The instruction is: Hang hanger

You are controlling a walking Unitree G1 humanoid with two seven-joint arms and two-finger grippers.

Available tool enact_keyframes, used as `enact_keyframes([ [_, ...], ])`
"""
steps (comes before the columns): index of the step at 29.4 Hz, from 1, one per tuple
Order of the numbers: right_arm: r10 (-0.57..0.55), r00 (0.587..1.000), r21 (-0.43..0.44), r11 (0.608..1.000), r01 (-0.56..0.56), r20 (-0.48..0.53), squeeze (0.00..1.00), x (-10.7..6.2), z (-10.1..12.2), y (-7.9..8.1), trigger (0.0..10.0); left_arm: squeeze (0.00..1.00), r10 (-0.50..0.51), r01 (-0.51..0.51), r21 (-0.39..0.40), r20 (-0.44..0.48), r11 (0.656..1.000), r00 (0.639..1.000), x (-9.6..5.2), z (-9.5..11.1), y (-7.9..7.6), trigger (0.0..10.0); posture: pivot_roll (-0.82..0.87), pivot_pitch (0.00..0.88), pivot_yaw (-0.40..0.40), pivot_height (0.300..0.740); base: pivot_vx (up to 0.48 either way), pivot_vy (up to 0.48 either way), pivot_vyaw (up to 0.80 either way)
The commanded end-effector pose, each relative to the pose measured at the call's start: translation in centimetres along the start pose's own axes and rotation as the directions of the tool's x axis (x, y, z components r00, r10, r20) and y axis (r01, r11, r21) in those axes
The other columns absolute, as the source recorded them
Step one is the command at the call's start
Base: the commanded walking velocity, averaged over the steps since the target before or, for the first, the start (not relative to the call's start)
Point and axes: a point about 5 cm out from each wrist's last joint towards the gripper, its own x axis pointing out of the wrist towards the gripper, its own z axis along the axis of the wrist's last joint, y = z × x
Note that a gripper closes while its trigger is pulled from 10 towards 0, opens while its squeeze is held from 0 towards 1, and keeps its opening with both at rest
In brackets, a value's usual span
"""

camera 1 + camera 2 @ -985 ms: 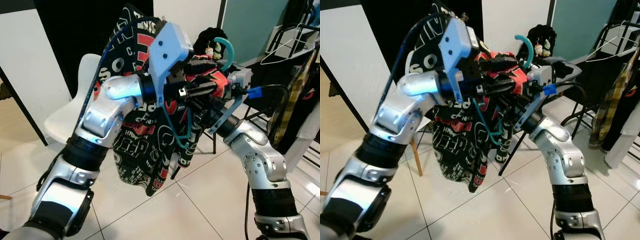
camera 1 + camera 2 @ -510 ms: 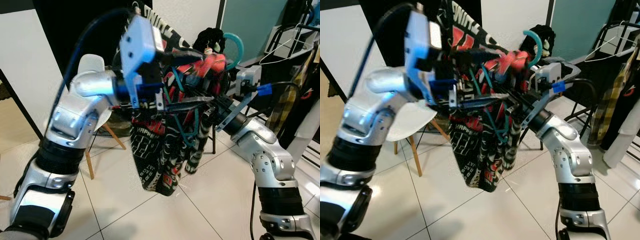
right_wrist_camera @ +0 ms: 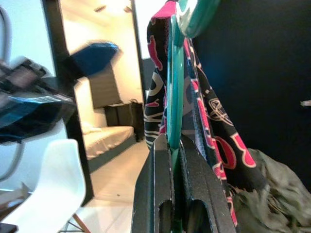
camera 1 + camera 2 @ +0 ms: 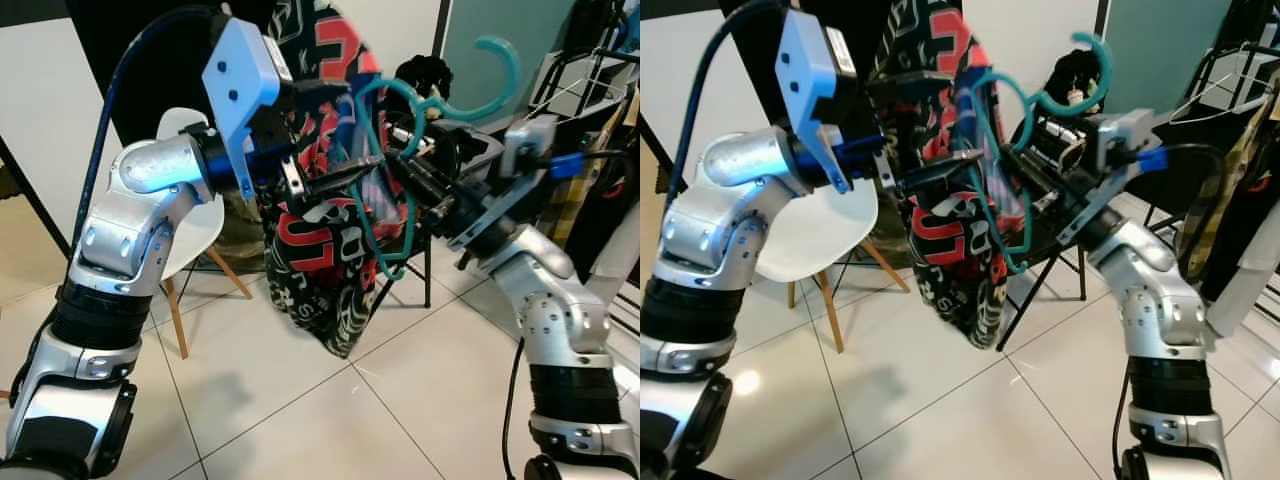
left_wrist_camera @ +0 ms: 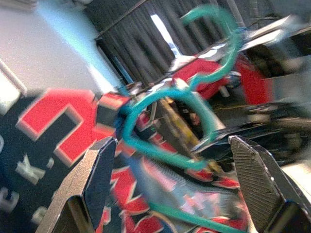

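The teal hanger (image 4: 400, 170), draped with a printed garment (image 4: 320, 250), rides high between both arms, right pincer (image 3: 177, 160) clamped on its wire, left pincer (image 5: 170, 165) spread open beside it, so the cloth could slide off.

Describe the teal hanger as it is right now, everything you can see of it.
The teal hanger looks like smooth plastic, with thin curved loops and an open hook pointing up and to the robot's right. A black, red and white printed garment drapes over it and hangs down. The right gripper is shut on its body edge-on; the left gripper is open, its fingers either side of a loop.
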Motion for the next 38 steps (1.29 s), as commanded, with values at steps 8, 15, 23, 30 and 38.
enact_keyframes([
  [8, 0.086, 0.995, -0.033, 0.996, -0.085, 0.040, 0.00, -0.6, 2.0, 0.8, 10.0, 1.00, 0.308, -0.308, -0.110, -0.018, 0.945, 0.951, 1.0, -1.5, 0.9, 10.0, -0.05, 0.000, 0.024, 0.740, 0.000, 0.000, 0.00],
  [15, 0.102, 0.995, -0.036, 0.994, -0.102, -0.005, 0.00, -0.5, 1.3, 0.9, 10.0, 1.00, 0.448, -0.443, -0.263, -0.045, 0.857, 0.893, 1.6, -2.2, 0.8, 10.0, -0.05, 0.000, 0.021, 0.740, 0.000, 0.000, 0.00],
  [23, 0.107, 0.994, -0.023, 0.994, -0.108, -0.037, 0.00, -0.3, 0.3, 1.2, 10.0, 0.00, 0.523, -0.532, -0.258, -0.109, 0.806, 0.845, 1.6, -3.0, 0.7, 10.0, -0.05, 0.000, 0.021, 0.740, 0.000, 0.000, 0.00],
  [30, 0.097, 0.995, -0.019, 0.995, -0.098, -0.032, 0.00, -0.3, 0.3, 1.2, 10.0, 0.00, 0.547, -0.560, -0.222, -0.123, 0.798, 0.828, 1.4, -3.2, 0.6, 0.0, -0.04, 0.000, 0.024, 0.740, 0.000, 0.000, 0.00],
  [38, 0.016, 0.998, -0.053, 0.998, -0.019, -0.060, 0.00, -0.8, 0.1, 0.1, 10.0, 0.00, 0.564, -0.578, -0.130, -0.131, 0.806, 0.816, 1.1, -2.7, 1.0, 3.8, -0.03, 0.000, 0.021, 0.740, 0.000, 0.000, 0.00],
])
